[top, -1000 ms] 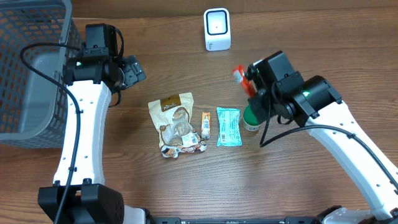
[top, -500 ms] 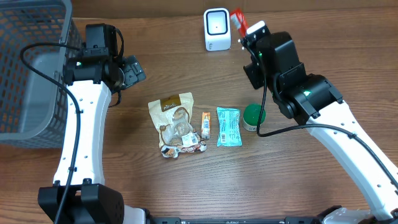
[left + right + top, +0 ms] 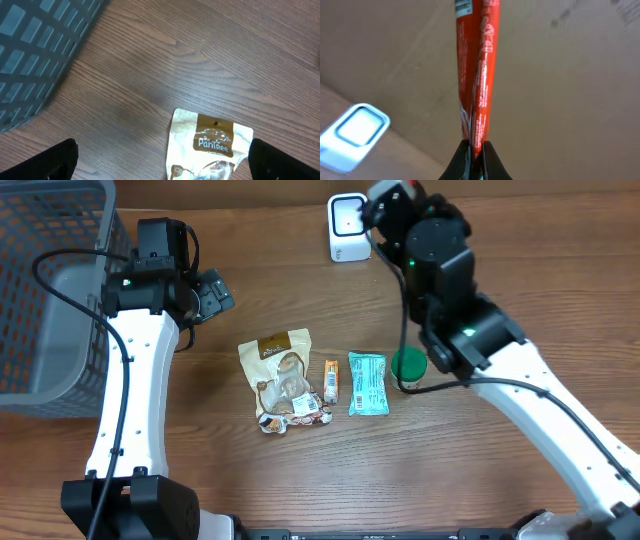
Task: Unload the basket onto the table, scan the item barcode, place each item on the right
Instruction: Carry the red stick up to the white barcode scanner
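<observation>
The right gripper [image 3: 476, 150] pinches the thin red foil packet [image 3: 476, 65] by one edge, holding it edge-on beside the white box-shaped scanner [image 3: 349, 226], likely to present its barcode. The left gripper [image 3: 210, 293] hangs spread wide, holding nothing, above the worktop [image 3: 300, 480].

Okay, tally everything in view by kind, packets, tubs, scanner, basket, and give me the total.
Packets lying flat: 3 (brown pouch, small orange bar, teal packet)
Packets held in the right end effector: 1 (red packet)
Green-lidded tub: 1
White scanner: 1
Grey basket: 1
Total: 7
</observation>
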`<state>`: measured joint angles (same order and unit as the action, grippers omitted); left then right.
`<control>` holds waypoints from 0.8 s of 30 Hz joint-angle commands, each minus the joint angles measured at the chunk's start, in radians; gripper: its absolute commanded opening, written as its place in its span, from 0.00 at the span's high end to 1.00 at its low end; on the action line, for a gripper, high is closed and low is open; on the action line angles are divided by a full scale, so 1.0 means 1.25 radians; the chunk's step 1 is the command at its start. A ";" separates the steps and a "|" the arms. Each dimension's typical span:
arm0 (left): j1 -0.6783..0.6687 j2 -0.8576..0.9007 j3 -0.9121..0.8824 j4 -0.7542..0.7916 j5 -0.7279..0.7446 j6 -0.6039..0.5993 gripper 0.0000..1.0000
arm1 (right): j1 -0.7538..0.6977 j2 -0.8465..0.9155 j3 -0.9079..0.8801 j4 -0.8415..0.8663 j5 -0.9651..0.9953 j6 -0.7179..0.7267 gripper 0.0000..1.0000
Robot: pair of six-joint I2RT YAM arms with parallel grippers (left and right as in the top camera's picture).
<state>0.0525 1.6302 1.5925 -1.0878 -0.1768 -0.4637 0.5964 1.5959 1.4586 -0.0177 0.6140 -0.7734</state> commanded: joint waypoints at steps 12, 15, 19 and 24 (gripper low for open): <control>0.000 -0.013 0.006 0.000 -0.011 0.003 0.00 | 0.026 0.238 0.016 0.251 0.179 -0.265 0.97; 0.000 -0.013 0.006 0.000 -0.011 0.003 0.00 | 0.026 0.273 0.016 0.287 0.178 -0.265 0.97; 0.000 -0.013 0.006 0.000 -0.011 0.003 0.00 | 0.026 0.313 0.016 0.307 0.158 -0.265 0.97; 0.000 -0.013 0.006 0.000 -0.011 0.003 0.00 | 0.026 0.357 0.016 0.283 0.102 -0.262 0.97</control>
<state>0.0525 1.6302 1.5925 -1.0882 -0.1772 -0.4637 0.6235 2.0068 1.4590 0.3393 0.7929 -1.1038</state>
